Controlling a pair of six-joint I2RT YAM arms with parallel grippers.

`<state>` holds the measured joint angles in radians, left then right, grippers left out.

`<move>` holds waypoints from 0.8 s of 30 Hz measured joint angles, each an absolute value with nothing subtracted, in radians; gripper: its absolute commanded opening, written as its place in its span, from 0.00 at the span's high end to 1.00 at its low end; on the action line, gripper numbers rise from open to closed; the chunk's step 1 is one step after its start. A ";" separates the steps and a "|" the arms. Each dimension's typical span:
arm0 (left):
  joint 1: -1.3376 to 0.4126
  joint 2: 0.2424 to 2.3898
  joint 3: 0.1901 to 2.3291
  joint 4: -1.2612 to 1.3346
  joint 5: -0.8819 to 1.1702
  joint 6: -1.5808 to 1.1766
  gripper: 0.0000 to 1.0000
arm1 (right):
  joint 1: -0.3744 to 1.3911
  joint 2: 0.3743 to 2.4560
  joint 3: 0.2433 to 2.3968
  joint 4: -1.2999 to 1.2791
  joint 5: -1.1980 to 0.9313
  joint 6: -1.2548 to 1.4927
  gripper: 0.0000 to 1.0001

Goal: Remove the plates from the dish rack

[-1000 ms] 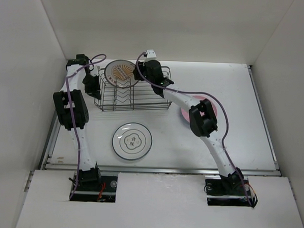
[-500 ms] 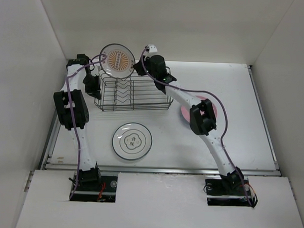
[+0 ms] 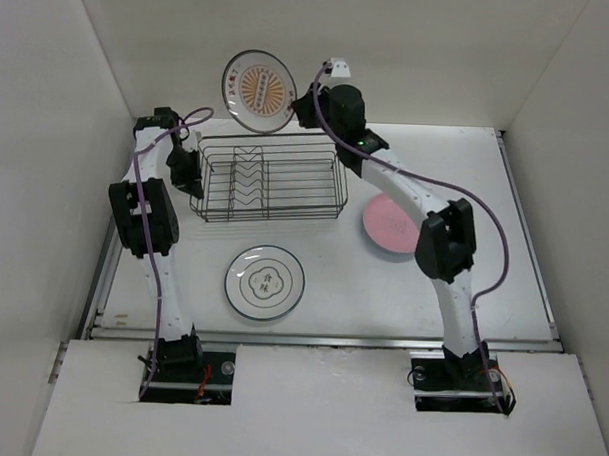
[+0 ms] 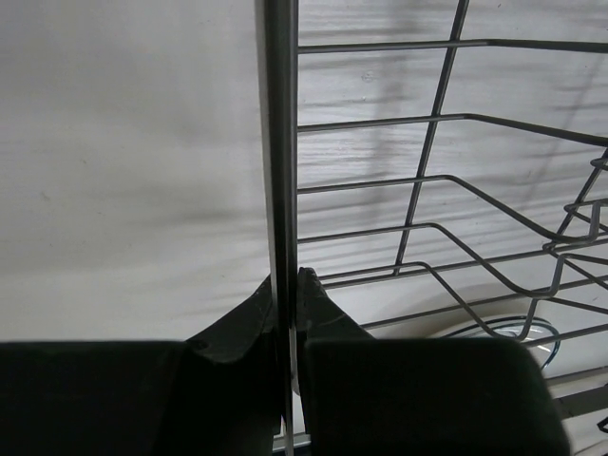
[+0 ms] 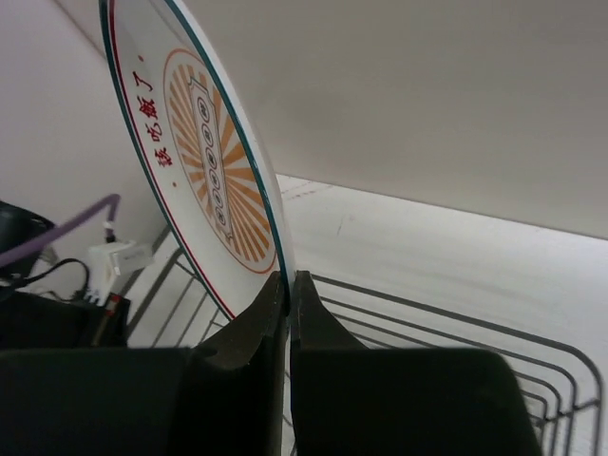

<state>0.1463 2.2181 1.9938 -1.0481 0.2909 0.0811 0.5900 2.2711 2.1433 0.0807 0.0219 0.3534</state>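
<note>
A white plate with an orange centre [image 3: 259,90] hangs in the air above the back of the dish rack [image 3: 269,179]. My right gripper [image 3: 300,105] is shut on its rim; in the right wrist view the plate [image 5: 204,171] stands on edge between the closed fingers [image 5: 289,285]. The wire rack holds no plates that I can see. My left gripper [image 3: 193,174] is shut on the rack's left end wire [image 4: 280,190], jaws pinching it [image 4: 288,285]. A grey ringed plate [image 3: 266,282] and a pink plate [image 3: 389,224] lie flat on the table.
White walls close in the table on three sides. The right arm [image 3: 444,243] arches over the pink plate. The left arm [image 3: 140,217] stands along the left wall. A purple cable [image 3: 188,119] loops near the rack's left end.
The right gripper closed on the orange-centred plate and lifted it up out of the rack, toward the back. The left gripper stayed shut on the rack's end.
</note>
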 measured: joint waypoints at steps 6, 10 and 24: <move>0.146 2.258 2.058 -1.090 0.303 0.081 1.00 | 0.578 1.927 1.860 0.050 -0.057 0.302 1.00; 0.145 2.281 2.087 -1.099 0.311 0.079 0.68 | 0.580 1.723 1.617 0.001 -0.282 0.249 1.00; 0.124 2.336 2.132 -1.082 0.312 0.086 0.00 | 0.735 1.721 1.263 -0.366 -0.505 0.191 1.00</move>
<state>0.1238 2.3356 2.1323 -1.0821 0.3122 0.0856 0.7345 1.7214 1.2633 -0.3656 -0.5049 0.1913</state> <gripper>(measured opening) 0.996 0.032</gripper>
